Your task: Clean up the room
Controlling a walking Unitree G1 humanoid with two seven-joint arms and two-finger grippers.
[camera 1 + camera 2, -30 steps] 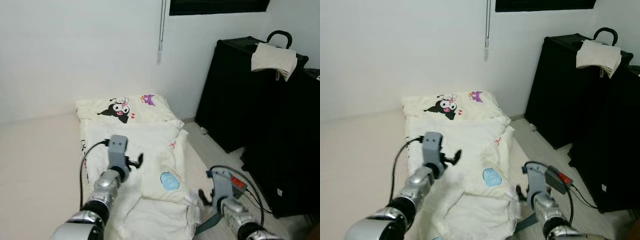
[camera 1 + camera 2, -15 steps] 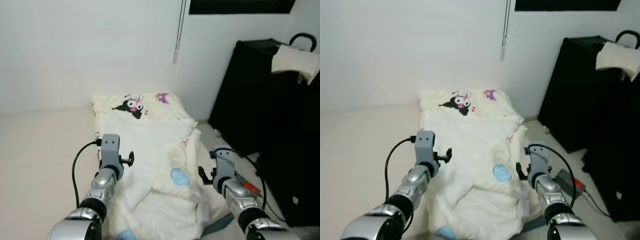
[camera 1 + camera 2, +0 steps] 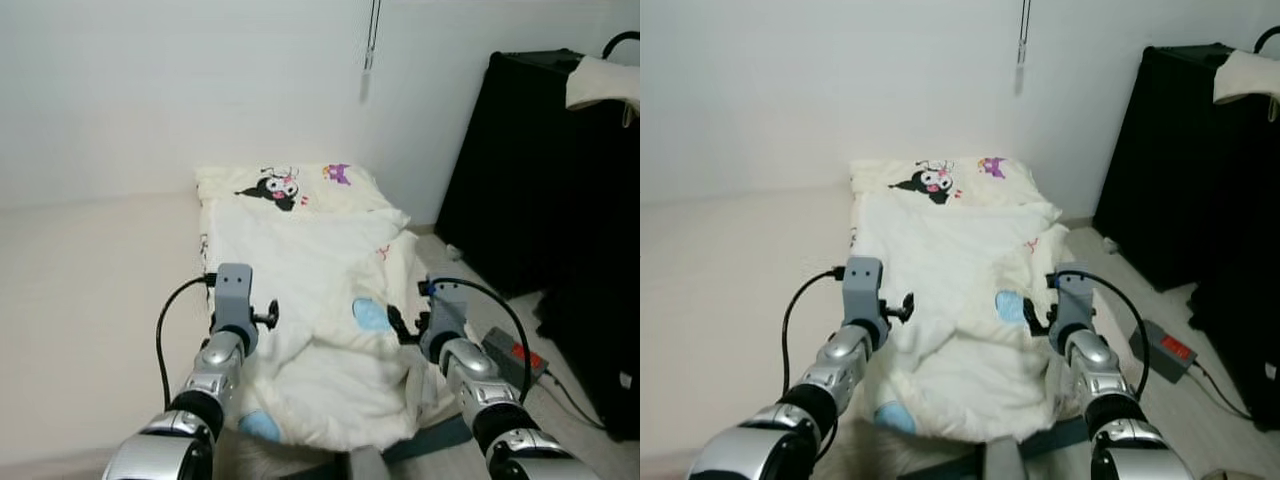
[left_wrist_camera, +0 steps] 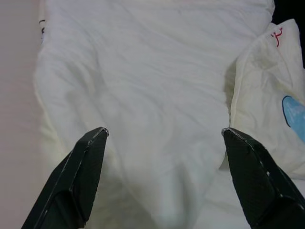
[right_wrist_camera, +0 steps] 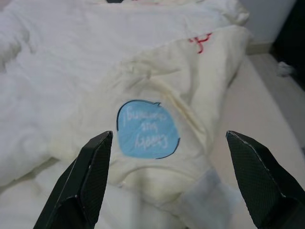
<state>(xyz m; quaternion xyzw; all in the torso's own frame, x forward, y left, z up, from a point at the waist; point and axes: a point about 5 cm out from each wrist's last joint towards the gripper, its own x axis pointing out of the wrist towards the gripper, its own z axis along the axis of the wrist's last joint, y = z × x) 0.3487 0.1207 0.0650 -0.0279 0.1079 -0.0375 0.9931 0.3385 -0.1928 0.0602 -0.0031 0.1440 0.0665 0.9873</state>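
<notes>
On the left lies the bare cream mattress, and along its right edge is the thing that needs tidying: a white quilt, rumpled and bunched at its near end, running away toward a pillow with a black cartoon figure at the far end by the wall.

The left gripper hovers over the quilt's left part, fingers spread wide with nothing between them; the wrist view looks straight down on plain white folds. A good grab here, I judge, means coming down onto a raised fold rather than flat cloth, so the fingers close on a real ridge.

Further right, a second cream layer with a blue speech-bubble patch is folded over the quilt's right side. The right gripper hangs just above that patch, also wide open and empty. Its best bite looks to be the doubled edge near the patch, where the cloth stands proud.

Both arms should probably close at matching height and lift together, otherwise the quilt will twist instead of spreading flat.

Right of the bedding, on the floor, a grey power adapter and its cable lie near the right arm; worth keeping the elbow clear of them. At far right stands a black case with a pale cloth draped on top
</notes>
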